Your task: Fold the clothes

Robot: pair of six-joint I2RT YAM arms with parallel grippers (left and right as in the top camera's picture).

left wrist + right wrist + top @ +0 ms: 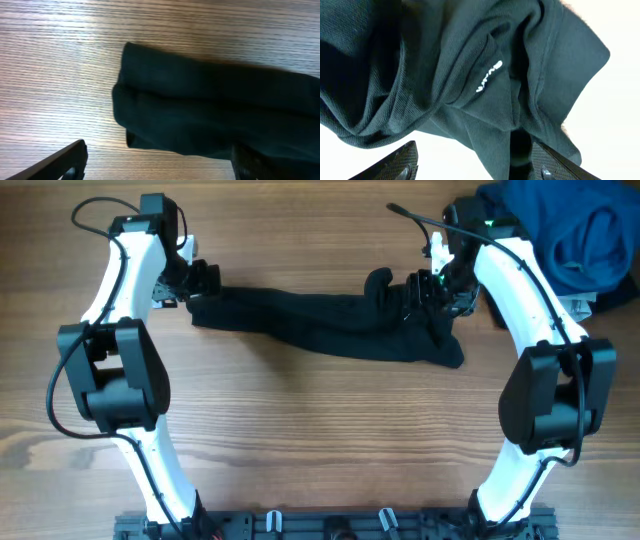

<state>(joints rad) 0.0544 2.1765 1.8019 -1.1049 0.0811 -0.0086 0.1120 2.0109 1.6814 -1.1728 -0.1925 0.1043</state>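
Centrally on the wooden table [320, 430], the black garment [320, 325] is laid as a long wrinkled band, one end just ahead of the left gripper [205, 280], jaws parted, the bunched end before the right gripper [425, 288], jaws likewise parted, nothing held, a white logo [489, 76] shown on a fold.

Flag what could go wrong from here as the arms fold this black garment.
1. The black garment lies as a bunched, wrinkled strip, humped near the right tool; folding it like this would likely trap creases.
2. The right tool stands open over several layers; closing could pinch only some of them.
3. The blue garment lies close to that tool and might get snagged.
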